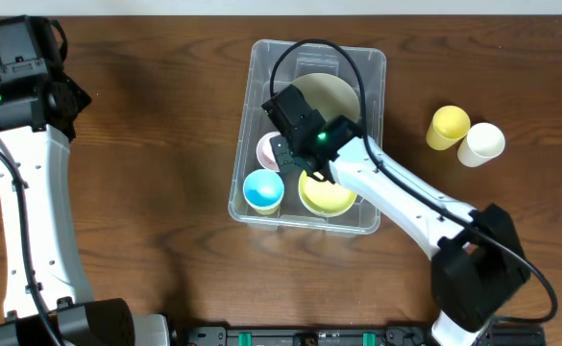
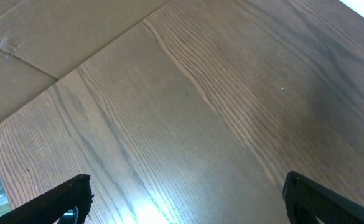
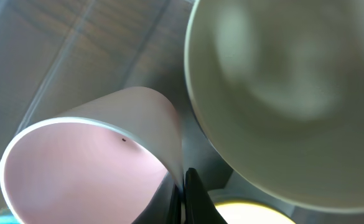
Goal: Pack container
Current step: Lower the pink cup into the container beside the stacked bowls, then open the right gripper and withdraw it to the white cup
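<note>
- overhead: the container (image 1: 375, 67) sits mid-surface (image 1: 146, 144). it is clear plastic with rounded corners, long axis running away from the robot. inside are a pale bowl (image 1: 333, 91) at the far end, a pink cup (image 1: 266, 149) and blue cup (image 1: 262, 190) along the left wall, and a yellow bowl (image 1: 327, 197) at the near end.
- overhead: the right gripper (image 1: 282, 154) is down inside the container at the pink cup, its jaws hidden under the wrist. a yellow cup (image 1: 449, 127) and a white cup (image 1: 481, 144) stand outside, right of the container, just beside each other.
- left wrist: the left gripper (image 2: 186, 186) is spread wide with nothing between, over bare wood grain.
- right wrist: the smooth, thin-walled pink cup has its mouth toward the camera. one dark finger (image 3: 193, 199) sits right at its rim. cannot tell whether the right gripper pinches the wall or is free of it. the glossy pale bowl is just beside the cup.
- judgement: the two outside cups lie to the right gripper's right, so the right arm is nearer. the left arm (image 1: 31, 192) is well apart.
</note>
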